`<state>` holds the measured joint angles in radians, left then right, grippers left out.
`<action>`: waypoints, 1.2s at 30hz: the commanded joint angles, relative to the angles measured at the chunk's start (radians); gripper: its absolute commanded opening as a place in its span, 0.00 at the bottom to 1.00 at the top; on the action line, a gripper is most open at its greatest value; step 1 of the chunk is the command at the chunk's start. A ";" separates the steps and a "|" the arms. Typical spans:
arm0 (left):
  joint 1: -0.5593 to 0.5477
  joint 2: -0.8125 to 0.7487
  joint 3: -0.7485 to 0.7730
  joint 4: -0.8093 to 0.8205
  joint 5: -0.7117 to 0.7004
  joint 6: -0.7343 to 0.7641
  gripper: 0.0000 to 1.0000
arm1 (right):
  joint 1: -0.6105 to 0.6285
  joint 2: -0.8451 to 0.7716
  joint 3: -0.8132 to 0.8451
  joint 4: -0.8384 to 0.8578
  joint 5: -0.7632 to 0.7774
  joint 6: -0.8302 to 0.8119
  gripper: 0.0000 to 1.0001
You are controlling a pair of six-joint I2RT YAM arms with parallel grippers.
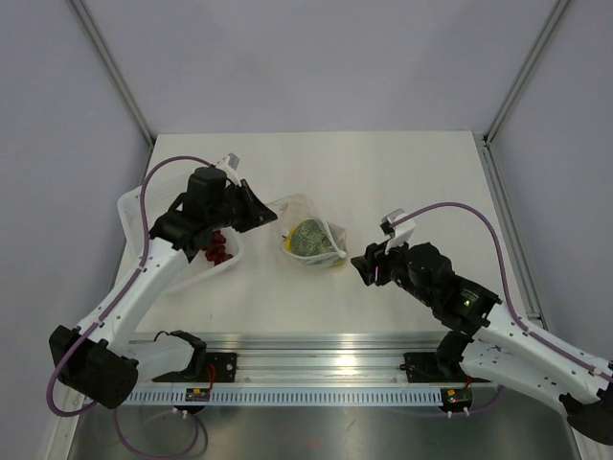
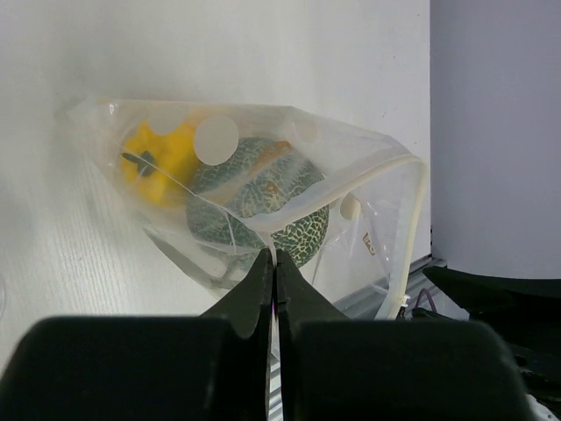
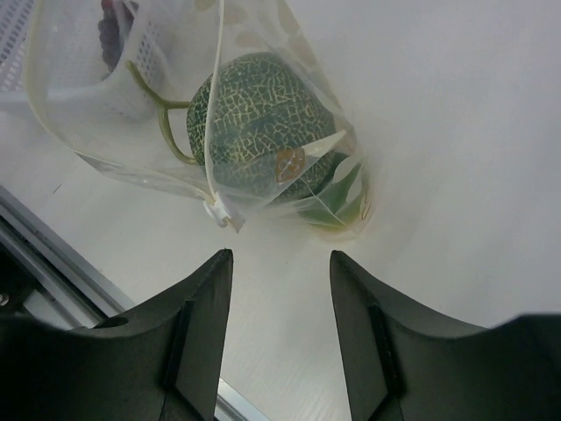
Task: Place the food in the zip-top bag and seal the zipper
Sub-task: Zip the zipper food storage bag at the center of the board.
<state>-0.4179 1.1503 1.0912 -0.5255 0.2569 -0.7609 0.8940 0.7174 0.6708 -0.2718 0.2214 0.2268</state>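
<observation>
Top view first: the zip-top bag (image 1: 287,209) lies mid-worktop (image 1: 402,172) between the two arms. Both fruits are inside, the grey-green fruit (image 1: 310,238) in the middle and the yellow fruit (image 1: 337,261) tucked at the corner nearest the left arm. The left tool (image 1: 271,217) is right at the bag's left edge, just beside the white tray (image 1: 230,270). The right tool (image 1: 361,265) sits a little off the opposite corner, not touching.

Over to the left wrist: the jaws are clenched tight, and the bag's clear film runs straight into their tips, so it looks like a pinch on the plastic. The zipper (image 2: 412,219) curves away down the right side, bowed wide, so the mouth is not sealed. There's a small printed mark (image 2: 368,244) on the film, too tiny to read.

Right wrist now: jaws about half open and holding nothing. The bag lies dead ahead with its long side running away from the tool, and the strip's near end hangs just in front, slightly left of centre. This arm looks best placed to take that end, so filling looks done and sealing is what remains. An orange sticker (image 3: 287,164) shows on the green fruit, but its text is unreadable.
</observation>
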 commanded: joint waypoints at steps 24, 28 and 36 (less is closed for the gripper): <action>0.022 0.000 -0.022 0.085 0.062 -0.023 0.00 | 0.048 0.159 -0.224 0.666 -0.048 -0.155 0.19; 0.022 -0.004 -0.022 0.082 0.061 -0.020 0.00 | 0.048 0.136 -0.235 0.683 -0.036 -0.161 0.00; 0.024 -0.040 -0.001 0.081 0.130 0.159 0.67 | 0.048 0.105 -0.177 0.626 -0.017 -0.288 0.00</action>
<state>-0.3996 1.1519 1.0695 -0.4770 0.3328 -0.7071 0.9314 0.8467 0.4389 0.3229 0.1726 0.0219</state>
